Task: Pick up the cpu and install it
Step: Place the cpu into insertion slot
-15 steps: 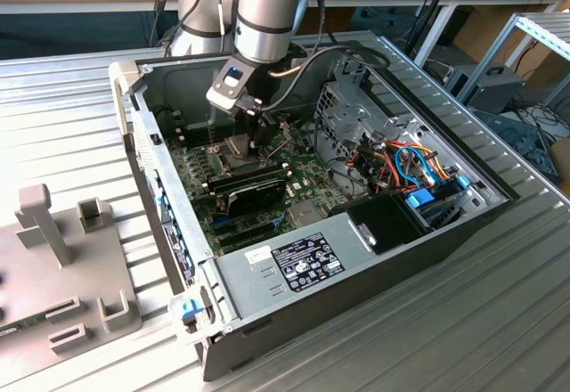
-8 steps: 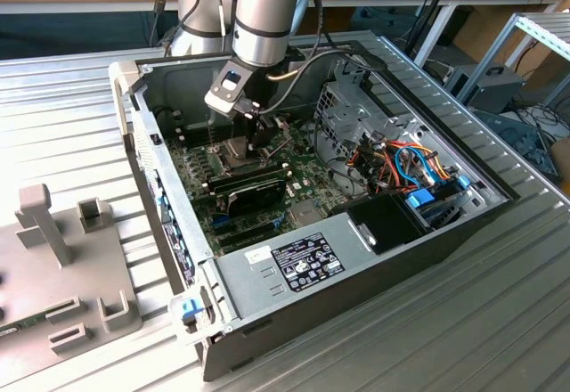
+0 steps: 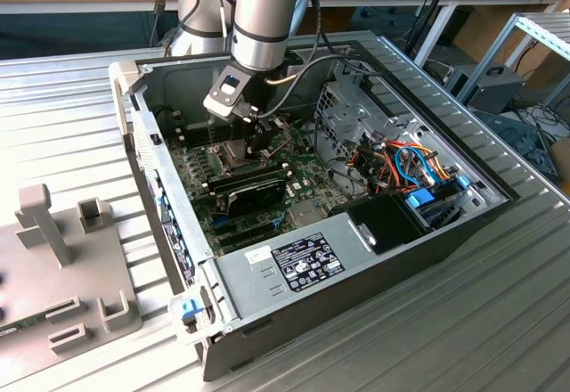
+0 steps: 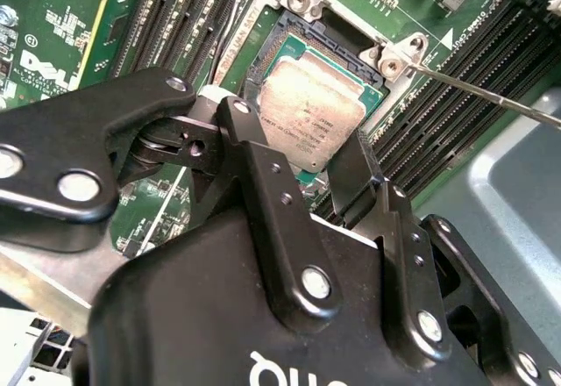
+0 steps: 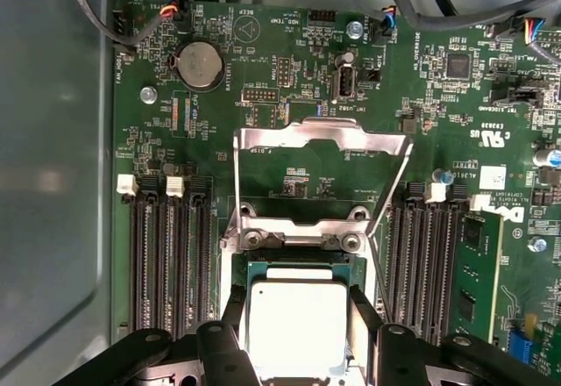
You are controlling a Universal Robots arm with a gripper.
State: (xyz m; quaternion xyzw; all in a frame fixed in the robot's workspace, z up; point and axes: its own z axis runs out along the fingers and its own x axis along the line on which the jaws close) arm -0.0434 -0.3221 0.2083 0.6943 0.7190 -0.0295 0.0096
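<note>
The cpu [image 5: 296, 325] is a small square chip with a dull silvery top and a green rim. It sits between my gripper's [image 5: 298, 316] two black fingers [image 5: 235, 311], just over the dark socket [image 4: 302, 31] on the green motherboard [image 5: 456, 132]. In the second wrist view my gripper [image 4: 302, 136] is shut on the cpu [image 4: 311, 110] by its two opposite edges. The shiny hinged socket frame [image 5: 320, 140] stands flipped open beyond the socket. In the exterior view my gripper [image 3: 252, 138] reaches down into the open computer case [image 3: 445, 232].
Black memory slots [image 5: 171, 254] flank the socket on both sides. A thin metal lever [image 4: 491, 96] juts out beside it. An expansion card [image 3: 254, 187], a power supply [image 3: 303, 263] and a drive cage with cables [image 3: 401, 165] crowd the case. A grey fixture [image 3: 53, 267] lies at the exterior view's left.
</note>
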